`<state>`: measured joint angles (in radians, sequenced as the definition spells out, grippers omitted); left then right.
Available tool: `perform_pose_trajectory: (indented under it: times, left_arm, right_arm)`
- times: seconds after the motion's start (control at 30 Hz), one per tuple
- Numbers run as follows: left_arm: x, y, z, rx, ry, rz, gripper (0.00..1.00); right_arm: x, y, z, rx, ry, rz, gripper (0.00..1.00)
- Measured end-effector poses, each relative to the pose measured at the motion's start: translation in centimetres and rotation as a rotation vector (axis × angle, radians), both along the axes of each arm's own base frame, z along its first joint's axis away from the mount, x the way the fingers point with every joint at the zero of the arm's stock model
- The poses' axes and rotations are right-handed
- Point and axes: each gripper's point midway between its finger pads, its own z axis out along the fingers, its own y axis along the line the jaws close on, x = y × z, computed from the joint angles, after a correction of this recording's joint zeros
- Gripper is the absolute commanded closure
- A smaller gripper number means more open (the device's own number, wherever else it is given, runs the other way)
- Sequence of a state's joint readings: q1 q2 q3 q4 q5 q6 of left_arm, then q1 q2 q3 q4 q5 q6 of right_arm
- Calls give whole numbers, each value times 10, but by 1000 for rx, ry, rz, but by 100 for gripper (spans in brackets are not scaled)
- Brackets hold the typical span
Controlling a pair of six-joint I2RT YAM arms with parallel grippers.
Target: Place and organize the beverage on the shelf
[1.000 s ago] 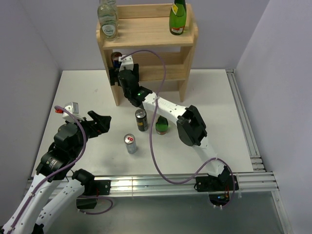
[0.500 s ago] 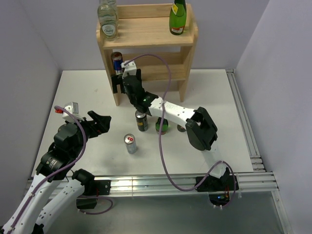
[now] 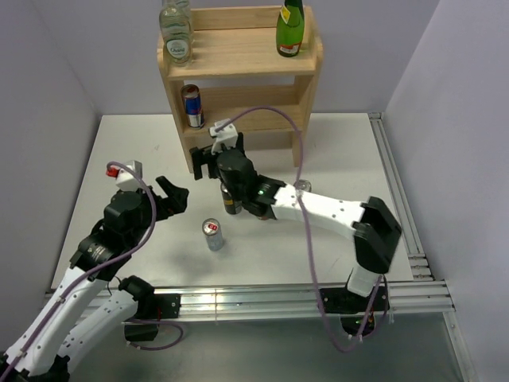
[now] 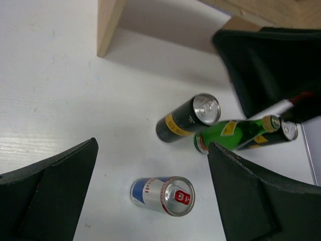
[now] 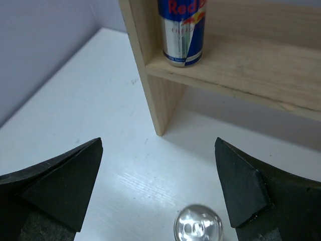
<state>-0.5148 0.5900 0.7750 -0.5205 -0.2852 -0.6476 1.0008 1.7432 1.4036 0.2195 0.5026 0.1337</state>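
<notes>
The white table [image 3: 334, 151] carries the shelf [image 3: 238, 56] at its far edge. The right gripper [image 3: 205, 162] hangs just in front of the shelf's left side panel, jaws spread wide and empty. The left gripper [image 3: 171, 199] hovers over the table's left part, likewise released. On the top tier stand a clear bottle [image 3: 176, 36] and a green bottle [image 3: 290, 28] (one at each end). A blue-and-silver can [image 3: 192, 106] sits on a tier below, at the left end. Between the arms on the table are a dark can [image 3: 231, 199] and a silver can [image 3: 212, 235].

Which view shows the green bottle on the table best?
Left wrist: the green bottle shows almost whole, between two dark cans. Top external hides it behind the right arm; right wrist misses it.
</notes>
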Motion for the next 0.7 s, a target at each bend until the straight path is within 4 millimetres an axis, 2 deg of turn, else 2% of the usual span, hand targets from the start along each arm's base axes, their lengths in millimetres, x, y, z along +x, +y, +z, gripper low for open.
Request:
perform_pose_trajectory:
  times: [0.13, 0.3, 0.4, 0.43, 0.5, 0.57, 0.7]
  left_arm:
    - [-7, -26, -6, 20, 23, -74, 1]
    - [-35, -73, -10, 37, 34, -161, 1]
    - [-68, -108, -19, 83, 61, -206, 1]
    - [-81, -118, -22, 94, 75, -206, 1]
    - [-94, -132, -30, 128, 89, -178, 1]
    - [-95, -134, -43, 155, 90, -120, 1]
    - [-92, -122, -64, 176, 87, -32, 1]
  right_arm:
    - [-39, -32, 36, 72, -36, -10, 0]
    - [-82, -76, 64, 177, -56, -35, 0]
    - [-103, -95, 60, 211, -41, -44, 0]
    - [-108, -101, 56, 216, -31, -46, 0]
    - [-120, -114, 43, 217, -6, -52, 0]
    - [-131, -128, 32, 223, 14, -59, 0]
    - [-149, -157, 15, 245, 47, -79, 0]
